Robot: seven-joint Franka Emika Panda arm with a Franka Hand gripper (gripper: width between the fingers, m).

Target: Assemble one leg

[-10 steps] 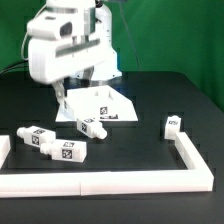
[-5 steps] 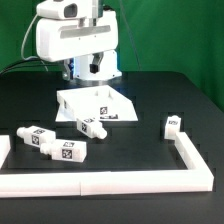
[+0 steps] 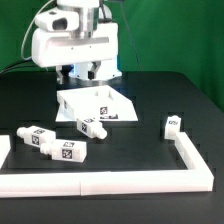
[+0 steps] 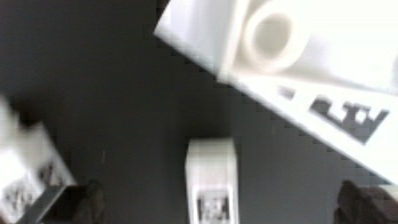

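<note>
Several legs, stubby white pegs with tags, lie on the black table. One leg [image 3: 92, 127] lies by the near edge of the flat white square panel [image 3: 95, 103], two [image 3: 28, 135] [image 3: 62, 151] lie at the exterior view's left, and one [image 3: 172, 124] stands at its right. My gripper [image 3: 88, 72] hangs open and empty above the table. The blurred wrist view shows a leg [image 4: 214, 175] on the table in line with the gap of my gripper [image 4: 217, 205]. The dark fingers [image 4: 64, 204] stand far apart. The panel [image 4: 329, 60] with a round hole also shows there.
A long white L-shaped border rail [image 3: 110, 181] runs along the table's near edge and up the exterior view's right side. A green backdrop stands behind the table. The arm's bulky white body [image 3: 75, 42] hangs over the panel.
The arm has swung from the panel's left corner toward the exterior view's right. The gripper still hangs at the same height over the table. No part has moved.
</note>
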